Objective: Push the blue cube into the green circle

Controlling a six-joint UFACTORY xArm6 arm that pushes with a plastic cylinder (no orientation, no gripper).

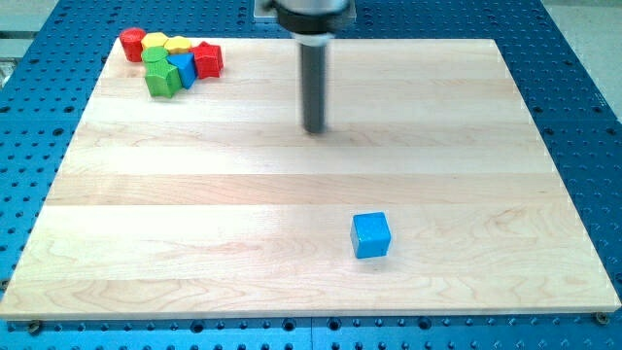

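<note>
The blue cube (pixel 370 235) sits alone on the wooden board (pixel 243 214), right of centre toward the view's bottom. My tip (pixel 314 129) touches the board in the upper middle, well above and a little left of the cube, apart from it. A green block (pixel 155 58) with a rounded top lies in a cluster at the view's top left; I cannot tell if it is a circle. A second green block (pixel 162 80) sits just below it.
The top-left cluster also holds a red cylinder (pixel 132 43), yellow blocks (pixel 167 45), a blue block (pixel 184 67) and a red star-like block (pixel 208 59). A blue perforated table (pixel 583 87) surrounds the board.
</note>
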